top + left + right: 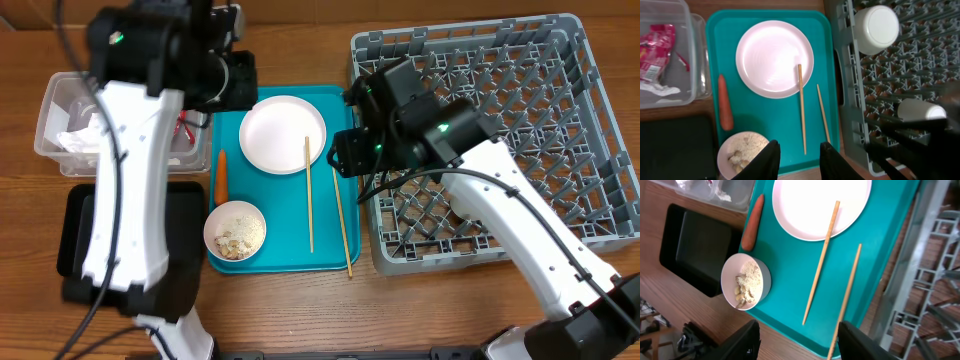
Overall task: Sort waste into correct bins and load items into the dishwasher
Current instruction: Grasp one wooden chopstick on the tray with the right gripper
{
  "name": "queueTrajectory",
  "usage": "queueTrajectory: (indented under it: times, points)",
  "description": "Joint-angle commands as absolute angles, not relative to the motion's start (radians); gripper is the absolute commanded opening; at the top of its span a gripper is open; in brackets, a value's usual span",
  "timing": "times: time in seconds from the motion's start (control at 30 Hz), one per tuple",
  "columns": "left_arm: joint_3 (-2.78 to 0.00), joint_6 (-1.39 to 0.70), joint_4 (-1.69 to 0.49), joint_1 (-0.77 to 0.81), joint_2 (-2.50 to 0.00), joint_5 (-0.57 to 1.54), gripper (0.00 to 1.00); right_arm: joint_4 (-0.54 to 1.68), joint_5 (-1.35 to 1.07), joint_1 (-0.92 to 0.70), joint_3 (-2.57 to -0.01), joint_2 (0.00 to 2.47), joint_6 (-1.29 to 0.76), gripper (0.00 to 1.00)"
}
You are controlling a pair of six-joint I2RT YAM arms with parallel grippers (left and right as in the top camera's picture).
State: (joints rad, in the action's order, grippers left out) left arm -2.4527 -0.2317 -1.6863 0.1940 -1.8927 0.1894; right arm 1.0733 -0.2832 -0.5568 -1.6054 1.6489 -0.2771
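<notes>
Right gripper (799, 342) open, empty. Chopsticks (821, 262) just ahead: probably light, stiff, prone to rolling; best pinched mid-length, across the shaft.

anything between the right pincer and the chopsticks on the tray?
Nothing visible. The open right pincer hangs over the teal tray; both chopsticks lie uncovered on it, one with its end resting on the plate.
</notes>
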Motion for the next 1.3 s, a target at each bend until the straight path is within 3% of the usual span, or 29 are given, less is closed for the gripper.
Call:
queueTrajectory:
  times: [0.0,0.33,0.7,1.1,1.27]
  points:
    - [-2.381,-0.218,-1.690,0.189,-1.783,0.158,0.29,0.973,-0.208,-0.622,-1.538,1.664,-0.337,0.53]
    - [-2.037,-0.319,-1.689,0.189,-1.580,0.093,0.34,0.713,0.033,-0.712,-1.418,1.813,-0.398,0.54]
    - [-1.718,-0.337,-1.576,0.190,-1.560,0.075,0.36,0.617,0.023,-0.712,-1.418,1.956,-0.424,0.49]
    - [-1.596,-0.349,-1.460,0.190,-1.562,0.078,0.39,0.583,-0.004,-0.719,-1.417,2.056,-0.428,0.42]
    - [-1.591,-0.349,-1.438,0.190,-1.562,0.078,0.41,0.562,-0.001,-0.735,-1.418,2.069,-0.428,0.35]
